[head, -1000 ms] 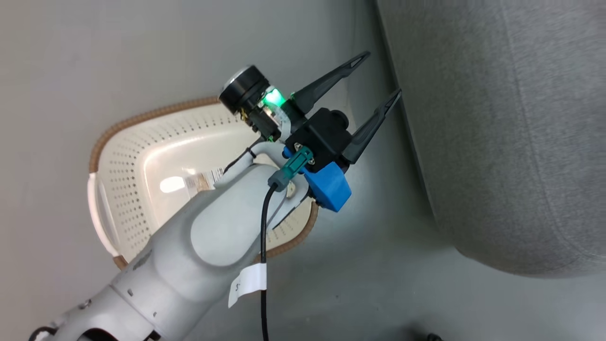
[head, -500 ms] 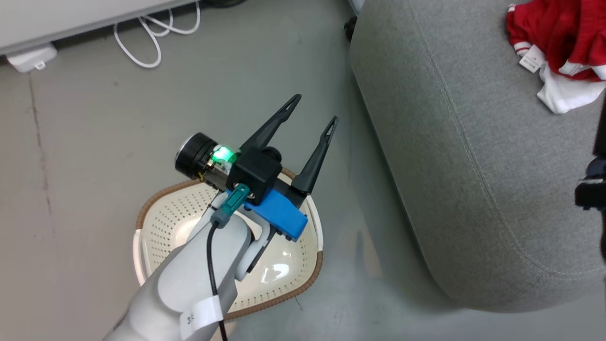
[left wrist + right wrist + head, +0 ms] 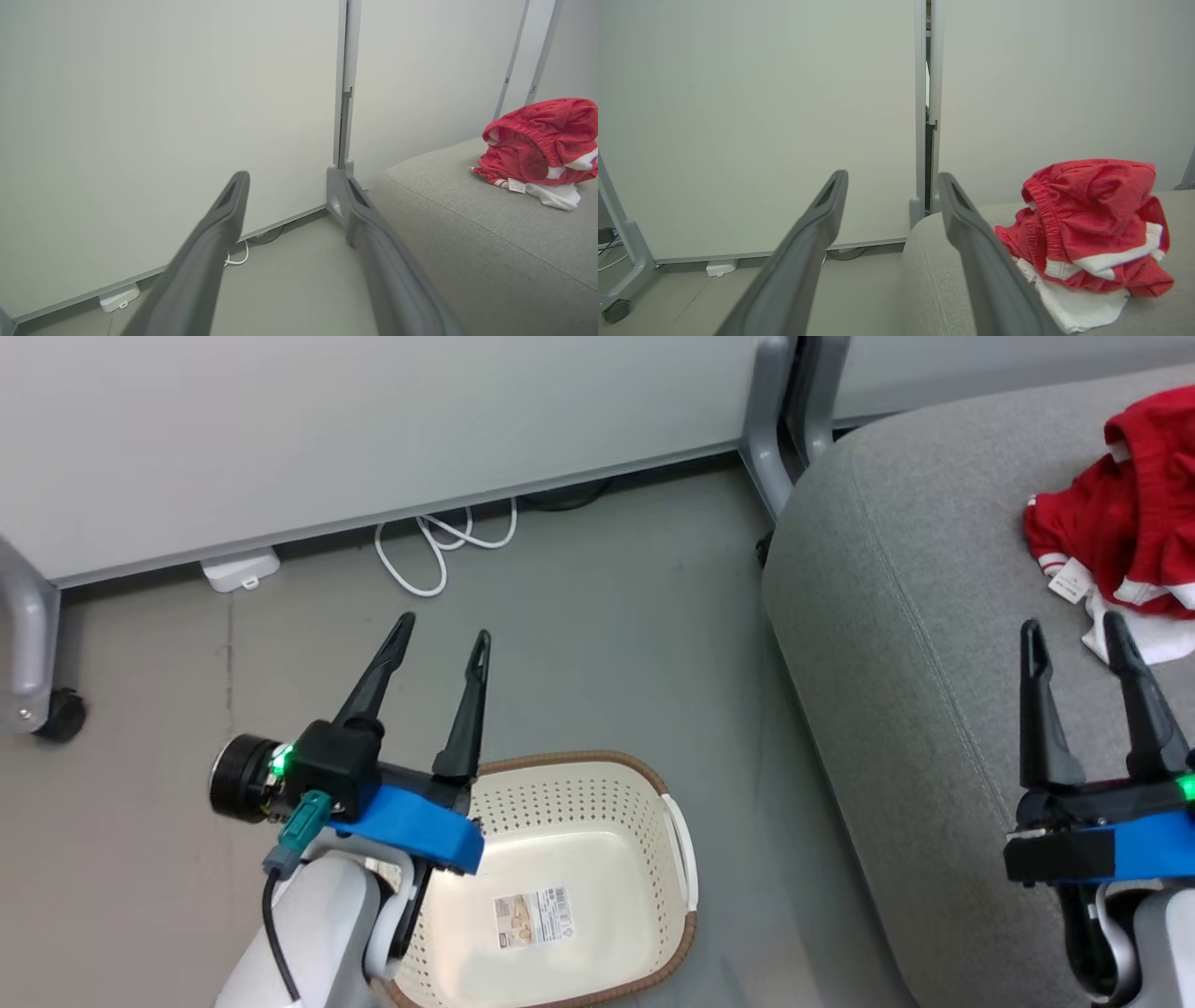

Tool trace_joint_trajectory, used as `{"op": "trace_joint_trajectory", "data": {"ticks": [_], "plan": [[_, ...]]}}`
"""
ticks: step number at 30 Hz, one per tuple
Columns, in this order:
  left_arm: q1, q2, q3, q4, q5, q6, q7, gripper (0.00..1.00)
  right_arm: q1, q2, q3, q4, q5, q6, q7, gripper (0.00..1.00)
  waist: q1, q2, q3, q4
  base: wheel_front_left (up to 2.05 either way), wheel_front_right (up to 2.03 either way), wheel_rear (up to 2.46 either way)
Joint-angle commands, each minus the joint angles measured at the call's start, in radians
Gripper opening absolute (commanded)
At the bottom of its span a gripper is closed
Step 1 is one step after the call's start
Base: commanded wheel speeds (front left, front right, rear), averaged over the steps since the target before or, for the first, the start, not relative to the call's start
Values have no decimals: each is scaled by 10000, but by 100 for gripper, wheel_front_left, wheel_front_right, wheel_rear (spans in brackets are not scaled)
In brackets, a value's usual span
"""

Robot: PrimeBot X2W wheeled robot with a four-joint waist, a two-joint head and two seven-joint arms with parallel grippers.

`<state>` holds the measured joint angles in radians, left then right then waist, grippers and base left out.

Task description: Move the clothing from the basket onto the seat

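The red clothing (image 3: 1134,537) with white trim and a white tag lies bunched on the light-grey seat (image 3: 896,644) at the right. The cream basket (image 3: 611,763) stands on the floor at the bottom middle; inside it I see only a label sticker. My left gripper (image 3: 442,629) is open above the basket's far left rim, fingers pointing toward the wall. Over the seat's near part my right gripper (image 3: 1070,624) is open, just short of the clothing. The left gripper (image 3: 295,179) has the clothing (image 3: 537,142) off to its right. The right gripper (image 3: 892,176) is also empty, with the clothing (image 3: 1092,219) right of it.
A white partition wall (image 3: 373,420) runs along the back, with a grey post foot (image 3: 780,439) by the seat's corner. A looped white cable (image 3: 439,555) and a white adapter (image 3: 241,569) lie at its base. A castor leg (image 3: 37,700) stands at the far left.
The head camera has swung up, bringing the wall, the clothing and my right gripper into view. My left gripper now points at the wall rather than the seat. Both grippers stay open.
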<state>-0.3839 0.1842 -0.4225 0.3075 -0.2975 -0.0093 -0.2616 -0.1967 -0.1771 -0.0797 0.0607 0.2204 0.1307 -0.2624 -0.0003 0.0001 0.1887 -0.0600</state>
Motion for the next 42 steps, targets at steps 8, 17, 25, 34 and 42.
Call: {"op": "trace_joint_trajectory", "data": {"ticks": [8, 17, 25, 34, 42], "plan": [[1589, -136, 1740, -743, 565, 107, -51, 100, 796, 453, 294, 317, -134, 1, -38, 100, 3, -1, -916, 664, 0, 0, 0], [2691, -728, 3043, -1088, 1157, -377, -49, 100, 1295, 781, 362, 676, -159, 1, -38, 100, 3, -1, -1364, 1092, 0, 0, 0], [3121, -1100, 3602, -1143, 1531, -730, -50, 100, 1432, 916, 546, 1063, -194, 1, -38, 100, 3, -1, -1504, 1252, 0, 0, 0], [3190, -1300, 3913, -856, 1651, -991, -50, 100, 1436, 1002, 572, 1357, -229, 1, -38, 100, 3, -1, -1533, 1321, 0, 0, 0], [3171, -1323, 3968, -709, 1652, -1047, 10, 0, 1302, 1009, 590, 1436, -147, 0, 10, 0, 3, -1, -1513, 1304, 0, 0, 0]]}}
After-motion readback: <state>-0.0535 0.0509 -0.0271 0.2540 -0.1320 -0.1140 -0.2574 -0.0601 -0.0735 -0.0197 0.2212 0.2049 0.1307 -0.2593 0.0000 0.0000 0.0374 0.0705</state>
